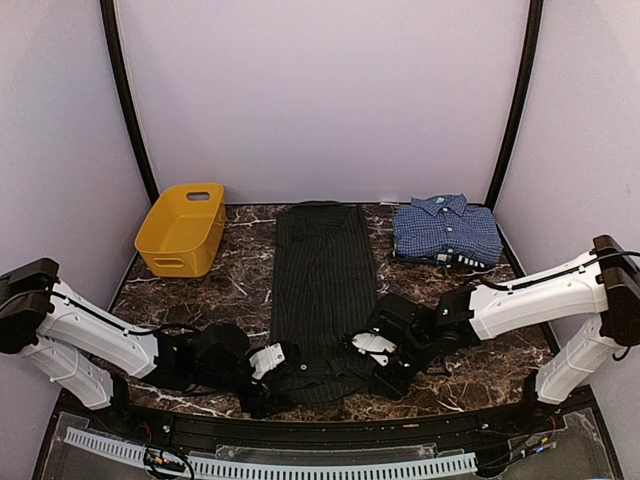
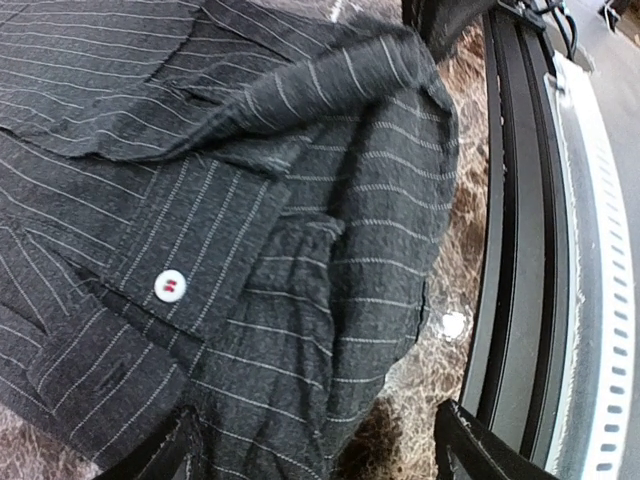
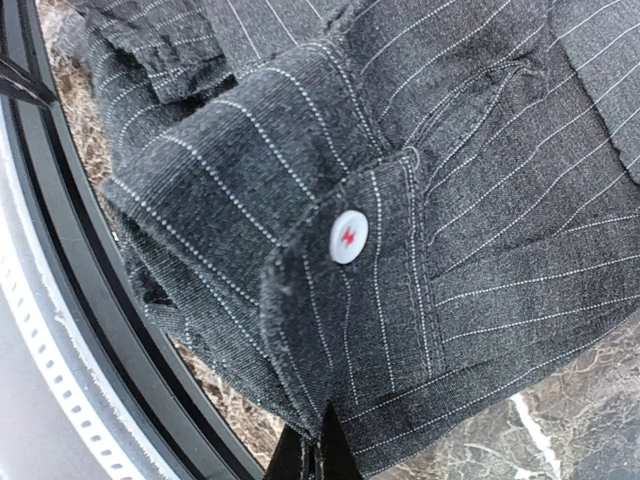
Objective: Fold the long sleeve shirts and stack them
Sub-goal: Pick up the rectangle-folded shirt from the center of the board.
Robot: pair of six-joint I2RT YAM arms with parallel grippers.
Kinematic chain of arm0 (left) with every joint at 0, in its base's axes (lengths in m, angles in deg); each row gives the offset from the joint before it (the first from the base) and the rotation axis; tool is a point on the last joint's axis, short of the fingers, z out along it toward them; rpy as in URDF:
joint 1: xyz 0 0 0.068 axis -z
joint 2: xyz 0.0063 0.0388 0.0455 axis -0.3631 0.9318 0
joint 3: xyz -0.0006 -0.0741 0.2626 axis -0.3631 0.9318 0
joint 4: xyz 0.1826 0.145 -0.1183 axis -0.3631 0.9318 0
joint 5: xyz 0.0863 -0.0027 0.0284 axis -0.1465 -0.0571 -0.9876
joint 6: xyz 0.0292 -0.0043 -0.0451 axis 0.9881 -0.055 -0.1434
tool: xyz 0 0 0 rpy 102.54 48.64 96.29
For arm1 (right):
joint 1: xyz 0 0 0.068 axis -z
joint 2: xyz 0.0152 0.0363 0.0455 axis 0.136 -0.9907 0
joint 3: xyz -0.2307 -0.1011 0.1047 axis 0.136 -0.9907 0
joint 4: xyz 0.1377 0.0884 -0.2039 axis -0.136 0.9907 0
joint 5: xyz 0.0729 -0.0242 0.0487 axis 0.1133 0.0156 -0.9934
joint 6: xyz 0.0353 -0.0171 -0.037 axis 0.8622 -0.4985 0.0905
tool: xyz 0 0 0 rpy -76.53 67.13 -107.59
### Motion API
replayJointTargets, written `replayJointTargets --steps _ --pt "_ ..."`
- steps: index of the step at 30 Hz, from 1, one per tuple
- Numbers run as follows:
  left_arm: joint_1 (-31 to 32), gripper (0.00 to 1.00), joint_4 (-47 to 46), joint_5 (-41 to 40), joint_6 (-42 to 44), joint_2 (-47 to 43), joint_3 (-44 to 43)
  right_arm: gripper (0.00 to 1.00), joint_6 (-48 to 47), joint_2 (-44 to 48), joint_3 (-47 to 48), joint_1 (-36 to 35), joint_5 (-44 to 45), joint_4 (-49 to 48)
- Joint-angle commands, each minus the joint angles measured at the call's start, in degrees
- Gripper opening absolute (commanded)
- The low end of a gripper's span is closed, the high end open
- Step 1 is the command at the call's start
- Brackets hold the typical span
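The black pinstriped shirt (image 1: 322, 290) lies lengthwise in the middle of the table, folded narrow, its near end bunched between the two grippers. My left gripper (image 1: 272, 380) is open at the shirt's near left corner. In the left wrist view (image 2: 320, 440) its fingers stand wide apart around the cloth (image 2: 250, 250) near a white button (image 2: 169, 285). My right gripper (image 1: 362, 352) is at the near right corner. In the right wrist view it is shut (image 3: 322, 450) on the edge of a buttoned cuff (image 3: 330, 300). The blue checked shirt (image 1: 445, 230) lies folded at the back right.
A yellow plastic basket (image 1: 182, 230) stands at the back left. The dark marble tabletop (image 1: 200, 300) has a black rail along its near edge (image 1: 320, 428), close under both grippers. Pale walls close in the back and sides.
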Motion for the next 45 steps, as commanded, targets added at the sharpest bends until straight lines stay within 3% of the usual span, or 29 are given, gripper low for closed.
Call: replayJointTargets --steps 1,11,15,18,21,29,36,45 --pt "1.44 0.77 0.8 -3.04 3.81 1.32 -1.28 0.0 -1.1 2.08 0.02 1.02 -4.05 0.9" --pt "4.97 0.61 4.82 -11.41 4.66 5.7 -3.07 0.0 0.72 2.55 -1.41 1.86 -5.1 1.17" --pt "6.62 0.44 5.54 -14.15 4.62 7.04 -3.97 0.0 1.45 3.0 -2.47 1.77 -6.05 0.39" --pt "7.05 0.18 6.73 -14.27 3.96 7.12 -4.67 0.0 2.28 3.92 -2.32 1.82 -7.0 0.56" --pt "7.09 0.01 8.12 -12.47 3.43 5.53 -5.2 0.0 3.56 4.71 -2.0 1.81 -8.23 1.55" --pt "7.09 0.0 20.06 3.97 -1.48 -2.17 -11.96 0.0 8.53 8.08 -1.41 1.11 -11.61 8.28" --pt "6.86 0.0 29.23 12.22 -4.85 -3.37 -18.29 0.0 8.71 11.01 1.43 0.45 -14.72 14.48" --pt "-6.0 0.0 27.17 19.58 -8.0 -4.51 -19.9 0.0 -2.59 3.35 15.47 5.88 -6.58 23.13"
